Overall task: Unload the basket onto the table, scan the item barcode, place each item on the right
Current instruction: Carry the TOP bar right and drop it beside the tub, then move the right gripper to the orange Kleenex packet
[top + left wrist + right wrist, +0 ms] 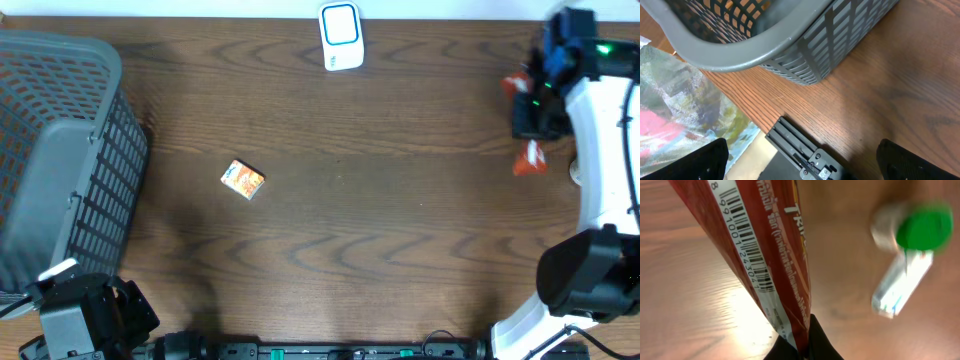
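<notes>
Dark wood-grain tabletop [400, 230] fills every view, with no wall or other part of the room visible beyond a white strip past the far edge and a mottled, colourful sheet [680, 110] off the table's near edge. Closest in, the left gripper [802, 150] rests by the near left corner with its jaws spread wide and nothing between them, just beside a grey slatted basket [60, 150]. Further out, a small orange box [243, 180] lies alone on the wood. On the right side, the right gripper [802, 342] is pinched tight on the bottom edge of a red packet [780, 280], whose barcode [747, 245] faces the wrist camera. A blurred green-capped thing [922, 230] lies on the table beyond it; I cannot tell what it is. At the far edge stands the white and blue scanner [341, 36], well apart from the packet. As I judge it, the pickup is done, but the scan is not: the packet needs carrying across and its barcode turned toward the scanner.
</notes>
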